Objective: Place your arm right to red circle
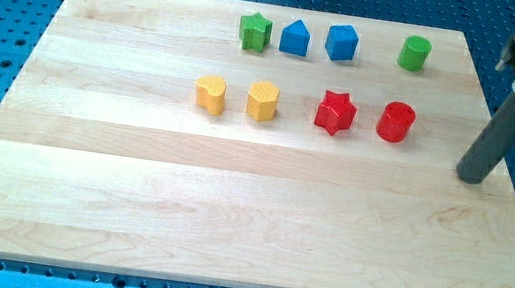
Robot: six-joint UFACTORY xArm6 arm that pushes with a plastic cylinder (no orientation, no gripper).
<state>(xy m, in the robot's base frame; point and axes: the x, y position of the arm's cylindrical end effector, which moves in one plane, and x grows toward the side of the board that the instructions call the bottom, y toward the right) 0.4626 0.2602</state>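
Note:
The red circle (396,121) stands on the wooden board at the view's right, in the middle row. My tip (472,178) rests on the board to the right of the red circle and a little lower, apart from it. A red star (336,113) sits just left of the red circle.
A yellow heart (211,93) and a yellow hexagon (263,100) continue the middle row to the left. Along the top are a green star (254,32), a blue triangular block (296,38), a blue cube-like block (341,43) and a green cylinder (415,53). The board's right edge (510,180) is near my tip.

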